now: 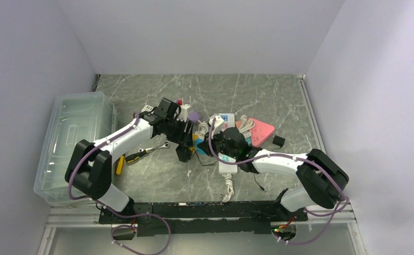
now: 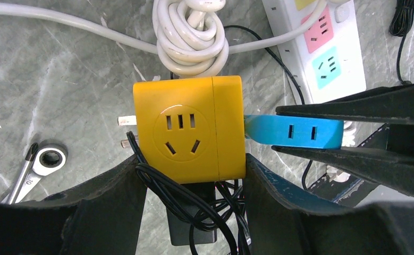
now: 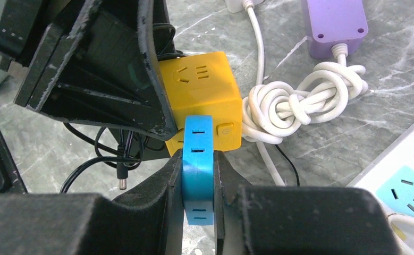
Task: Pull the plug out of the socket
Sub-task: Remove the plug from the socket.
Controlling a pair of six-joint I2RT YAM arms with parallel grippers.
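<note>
One yellow socket (image 2: 188, 135) — one blue plug (image 2: 295, 133)

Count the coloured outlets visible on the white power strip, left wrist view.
3. Cyan outlet lowest in frame, pink outlet above it, yellow outlet cut off at the top edge. More may lie beyond the frame.

We see the overhead view lit brightly and evenly from above, the white walls (image 1: 204, 32) washed pale and the grey marble table (image 1: 279, 101) carrying only faint, diffuse shadows close under the clutter; that picture is slightly soft and grainy, so small items there blur together. In our two wrist views the yellow socket cube (image 2: 188, 127) and the blue plug (image 3: 198, 159) come out sharp and saturated, while the black fingers (image 2: 114, 212) nearest the lens turn dark, blurred and almost featureless.
</note>
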